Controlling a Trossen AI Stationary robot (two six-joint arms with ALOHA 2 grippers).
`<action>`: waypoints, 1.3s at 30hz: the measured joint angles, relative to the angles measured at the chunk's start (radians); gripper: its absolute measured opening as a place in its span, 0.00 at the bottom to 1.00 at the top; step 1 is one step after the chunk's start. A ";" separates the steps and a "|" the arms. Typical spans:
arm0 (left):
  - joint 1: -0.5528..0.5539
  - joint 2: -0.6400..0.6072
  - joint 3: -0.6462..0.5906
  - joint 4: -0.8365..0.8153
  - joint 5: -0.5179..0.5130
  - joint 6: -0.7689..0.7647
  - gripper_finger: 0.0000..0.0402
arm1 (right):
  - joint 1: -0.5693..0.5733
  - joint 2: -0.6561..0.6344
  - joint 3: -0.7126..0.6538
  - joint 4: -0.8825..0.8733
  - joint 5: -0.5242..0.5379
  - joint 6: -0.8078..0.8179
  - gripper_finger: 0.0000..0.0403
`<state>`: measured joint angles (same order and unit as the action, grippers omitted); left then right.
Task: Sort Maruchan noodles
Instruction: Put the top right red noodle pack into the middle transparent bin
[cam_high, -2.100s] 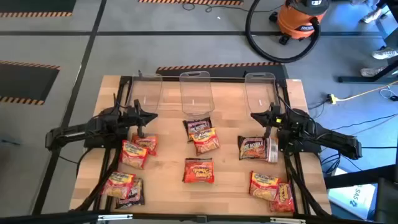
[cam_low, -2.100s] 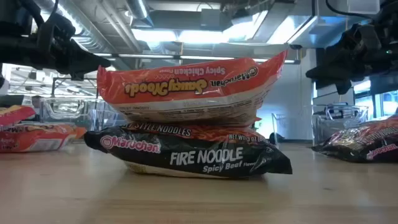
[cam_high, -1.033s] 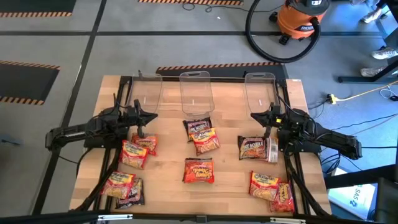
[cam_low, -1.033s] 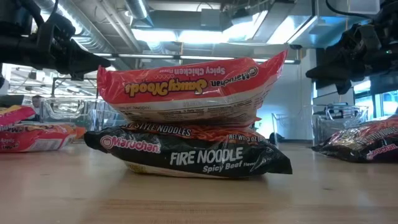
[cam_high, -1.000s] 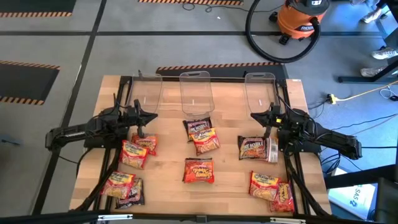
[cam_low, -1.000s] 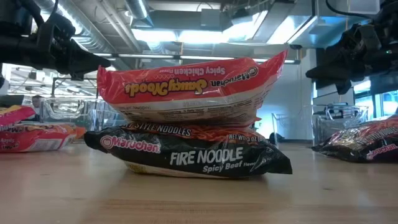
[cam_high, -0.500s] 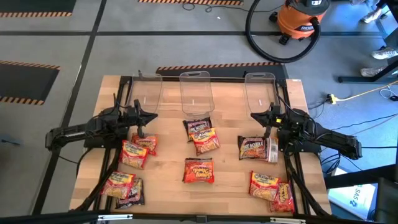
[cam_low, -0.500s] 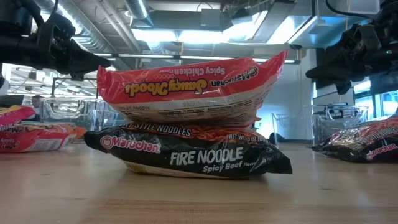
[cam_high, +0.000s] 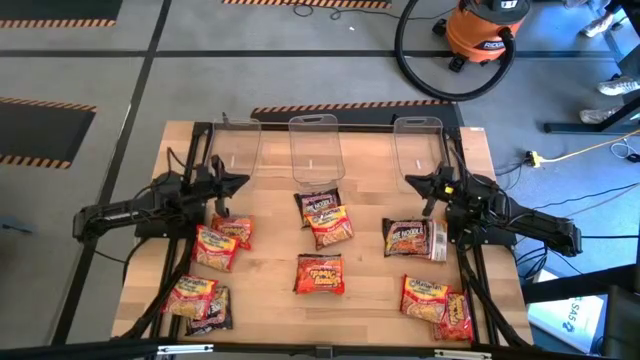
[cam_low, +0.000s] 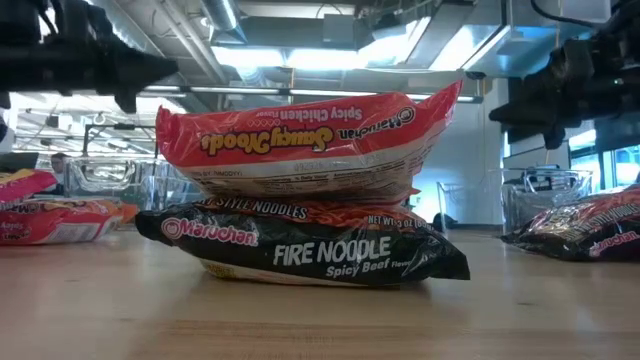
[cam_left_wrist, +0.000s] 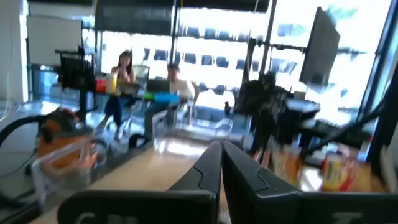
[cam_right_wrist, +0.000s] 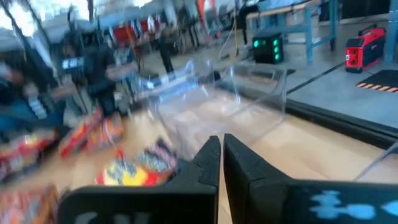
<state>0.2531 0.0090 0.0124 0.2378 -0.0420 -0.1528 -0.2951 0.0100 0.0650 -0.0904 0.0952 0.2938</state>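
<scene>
Several Maruchan noodles packets lie flat on the wooden table (cam_high: 370, 180). A dark one (cam_high: 319, 206) lies under an orange one (cam_high: 332, 226) at the centre, and a red one (cam_high: 320, 274) lies nearer. Another dark one (cam_high: 410, 238) is at the right. Pairs lie at the left (cam_high: 218, 242), near left (cam_high: 198, 301) and near right (cam_high: 438, 304). The low view shows an orange packet (cam_low: 310, 140) resting on a dark Fire Noodle packet (cam_low: 320, 252). My left gripper (cam_high: 243, 181) (cam_left_wrist: 221, 150) and right gripper (cam_high: 407, 180) (cam_right_wrist: 221, 143) hover shut above the table, holding nothing.
Three clear plastic tubs (cam_high: 236, 146) (cam_high: 315, 150) (cam_high: 417, 144) stand along the table's far edge. An orange shop vacuum (cam_high: 485, 30) and its hose sit on the floor beyond. People sit in the room behind, seen in the left wrist view.
My left gripper has turned slightly and risen a little, staying shut. My right gripper has turned slightly. No packet has moved.
</scene>
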 joint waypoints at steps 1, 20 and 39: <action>0.000 0.000 0.000 0.034 -0.006 -0.001 0.02 | 0.000 0.000 0.000 0.015 0.000 0.012 0.01; -0.019 0.405 0.028 0.454 0.006 -0.085 0.02 | 0.000 0.570 0.108 0.498 -0.163 0.006 0.01; -0.089 0.772 0.124 0.478 -0.001 -0.075 0.02 | 0.001 1.177 0.377 0.510 -0.321 -0.036 0.32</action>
<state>0.1639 0.7812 0.1364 0.7156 -0.0433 -0.2278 -0.2939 1.1873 0.4419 0.4194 -0.2263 0.2575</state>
